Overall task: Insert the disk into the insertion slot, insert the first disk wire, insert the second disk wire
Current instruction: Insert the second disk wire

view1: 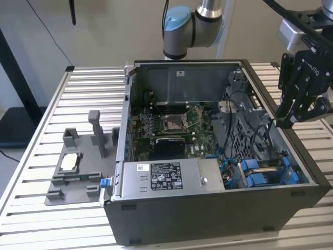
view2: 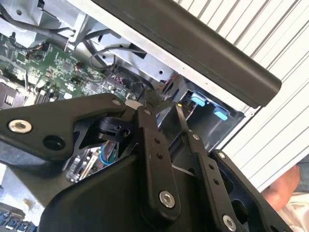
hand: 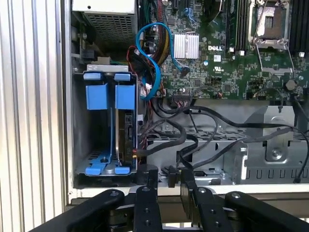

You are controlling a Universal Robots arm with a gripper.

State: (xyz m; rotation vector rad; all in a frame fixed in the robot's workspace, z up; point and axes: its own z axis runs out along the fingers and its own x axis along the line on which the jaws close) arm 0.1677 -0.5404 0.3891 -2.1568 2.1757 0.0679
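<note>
While the disk [hand: 128, 140] sits in the insertion slot [hand: 91, 145], empty fingers [hand: 146, 193] hang slightly parted.

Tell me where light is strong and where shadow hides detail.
Exterior view: even light on the pale slatted metal table; the black computer case shades the dark grey drive bay with blue rails. Second wrist view: the table glares white, the black gripper looks dark. First wrist view: even light, bay interior dimmer.

The insertion slot [hand: 79, 135] is dark grey with blue rails [hand: 96, 95]; the motherboard [hand: 217, 67] green.
</note>
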